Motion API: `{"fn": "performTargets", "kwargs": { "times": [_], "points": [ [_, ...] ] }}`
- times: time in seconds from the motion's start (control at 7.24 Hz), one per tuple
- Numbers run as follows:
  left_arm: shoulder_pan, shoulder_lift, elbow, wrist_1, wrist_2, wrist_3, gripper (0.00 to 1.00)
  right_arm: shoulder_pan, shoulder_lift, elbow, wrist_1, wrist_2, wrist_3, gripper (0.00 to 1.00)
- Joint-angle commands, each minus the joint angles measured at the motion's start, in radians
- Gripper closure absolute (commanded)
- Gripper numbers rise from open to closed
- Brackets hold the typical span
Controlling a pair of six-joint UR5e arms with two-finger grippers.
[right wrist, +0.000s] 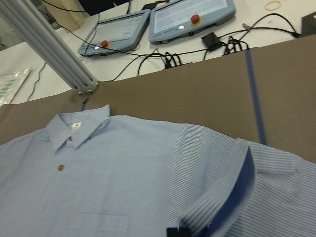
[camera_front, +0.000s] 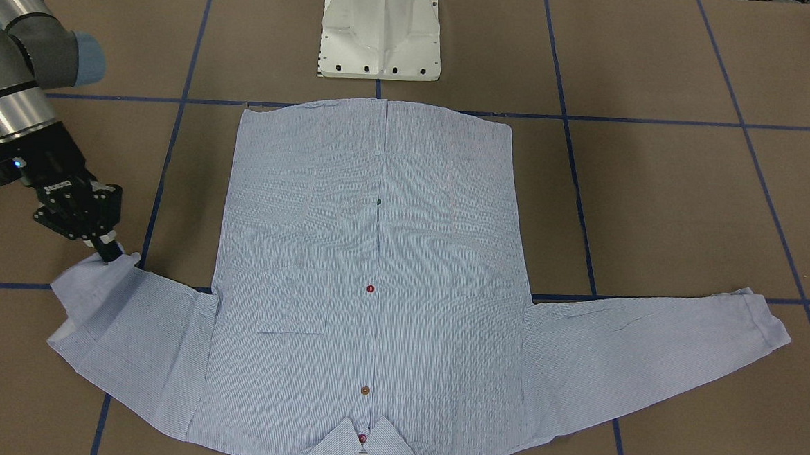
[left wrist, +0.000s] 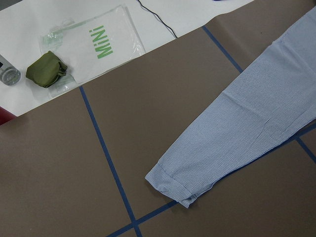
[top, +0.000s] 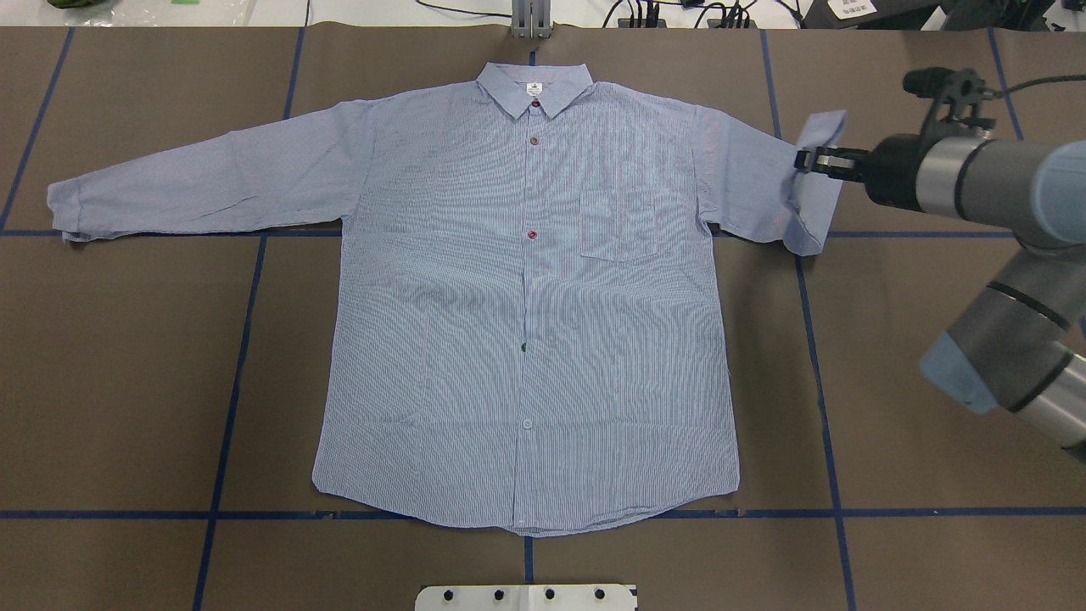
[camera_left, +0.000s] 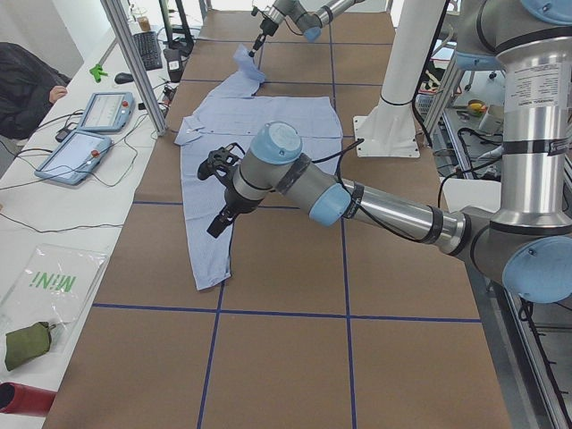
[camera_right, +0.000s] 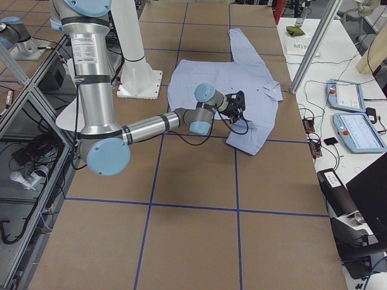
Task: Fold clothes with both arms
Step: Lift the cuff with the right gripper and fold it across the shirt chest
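The soft, floppy shirt (top: 526,297) lies flat on the worktop (top: 127,382); the right gripper (top: 806,159) pinches its sleeve end, a good spot to hold; the left gripper (camera_left: 217,225) is empty, but I cannot tell whether it is open or closed.

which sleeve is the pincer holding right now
The right sleeve, on the overhead view's right: its cuff end is doubled back and pinched in the right pincer. The left sleeve lies flat and stretched out, ungripped.
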Motion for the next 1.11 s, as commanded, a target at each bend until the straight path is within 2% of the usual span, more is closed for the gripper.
{"fn": "performTargets", "kwargs": {
  "times": [0.0,0.14,0.41,0.55,0.69,0.97],
  "points": [
    [0.0,-0.001,0.001,0.0,0.0,0.002,0.0,-0.149,0.231,-0.106,-0.005,-0.2,0.058,1.0],
    [0.0,-0.001,0.0,0.0,0.0,-0.001,0.0,-0.206,0.334,-0.178,-0.009,-0.301,0.078,1.0],
    [0.0,0.002,0.001,0.0,0.0,0.002,0.0,-0.273,0.505,-0.302,-0.042,-0.333,0.095,1.0],
    [-0.002,0.005,0.001,0.0,0.0,0.002,0.0,-0.309,0.608,-0.376,-0.136,-0.417,0.103,1.0],
    [-0.002,0.006,0.003,0.002,0.0,0.002,0.0,-0.329,0.673,-0.428,-0.175,-0.455,0.11,1.0],
    [-0.002,0.009,0.004,0.002,0.0,0.002,0.0,-0.348,0.747,-0.508,-0.179,-0.46,0.109,1.0]
  ]
}}
